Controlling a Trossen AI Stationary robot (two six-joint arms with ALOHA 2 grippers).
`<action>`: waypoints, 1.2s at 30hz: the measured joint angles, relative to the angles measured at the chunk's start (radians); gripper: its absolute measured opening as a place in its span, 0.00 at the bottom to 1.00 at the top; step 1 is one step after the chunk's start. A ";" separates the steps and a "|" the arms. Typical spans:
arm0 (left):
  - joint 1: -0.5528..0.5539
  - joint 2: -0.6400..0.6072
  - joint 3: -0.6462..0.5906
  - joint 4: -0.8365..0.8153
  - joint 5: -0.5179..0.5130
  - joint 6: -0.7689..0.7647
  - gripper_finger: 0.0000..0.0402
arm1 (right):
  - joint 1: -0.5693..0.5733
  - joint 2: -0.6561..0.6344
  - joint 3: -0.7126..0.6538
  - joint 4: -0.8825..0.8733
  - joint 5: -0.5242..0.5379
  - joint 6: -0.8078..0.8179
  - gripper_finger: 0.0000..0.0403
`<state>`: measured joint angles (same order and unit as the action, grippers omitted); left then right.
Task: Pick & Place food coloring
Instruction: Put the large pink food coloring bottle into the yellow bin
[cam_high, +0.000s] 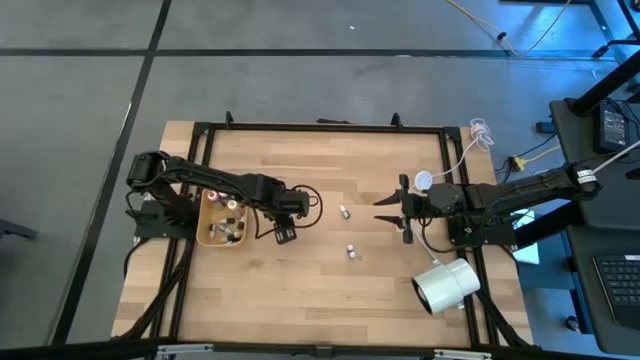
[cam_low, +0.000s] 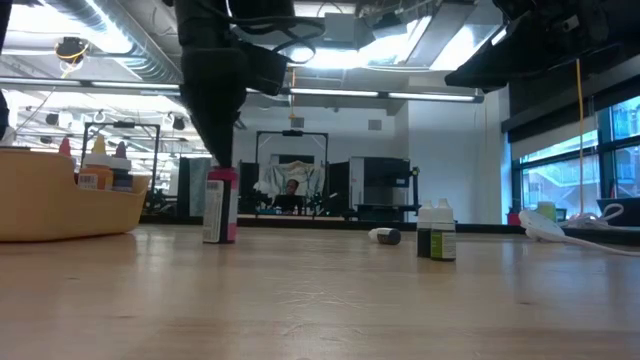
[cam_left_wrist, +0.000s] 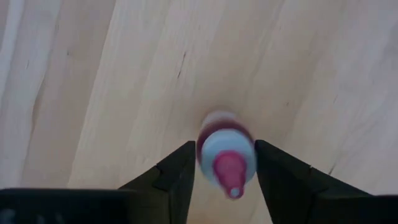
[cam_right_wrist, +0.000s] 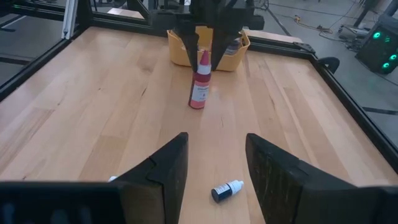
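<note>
A food coloring bottle (cam_right_wrist: 198, 93) with a red pointed cap stands upright on its base on the wood table, just right of the tan tray (cam_high: 208, 238). My left gripper (cam_left_wrist: 225, 144) hangs over it, pointing down and open. Its fingers stand on either side of the bottle's top (cam_left_wrist: 227, 163), as the low view (cam_low: 220, 205) also shows. Several more bottles sit in the tray (cam_low: 100, 165). One dark bottle (cam_right_wrist: 227, 190) lies on its side mid-table. Two stand upright close together (cam_low: 436, 232). My right gripper (cam_right_wrist: 216, 140) waits open at the table's right (cam_high: 382, 210).
A large white cylinder (cam_high: 447, 285) lies on its side near the table's right near corner. A black frame (cam_high: 320, 127) runs around the table. White cable (cam_high: 462, 150) trails at the far right corner. Bare wood lies along the near edge.
</note>
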<state>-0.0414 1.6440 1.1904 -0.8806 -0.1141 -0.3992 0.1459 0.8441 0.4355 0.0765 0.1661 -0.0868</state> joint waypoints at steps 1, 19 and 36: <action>0.000 0.000 0.000 0.008 0.000 0.000 0.39 | 0.000 0.000 0.000 0.000 0.000 0.000 0.40; 0.000 -0.022 0.042 -0.107 0.049 -0.073 0.28 | 0.000 0.000 0.000 -0.003 0.000 0.000 0.40; -0.142 -0.377 0.072 -0.575 -0.042 -0.704 0.28 | 0.000 0.000 0.000 -0.011 0.011 -0.004 0.40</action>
<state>-0.1831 1.2666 1.2625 -1.4560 -0.1561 -1.1028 0.1459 0.8444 0.4355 0.0654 0.1774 -0.0906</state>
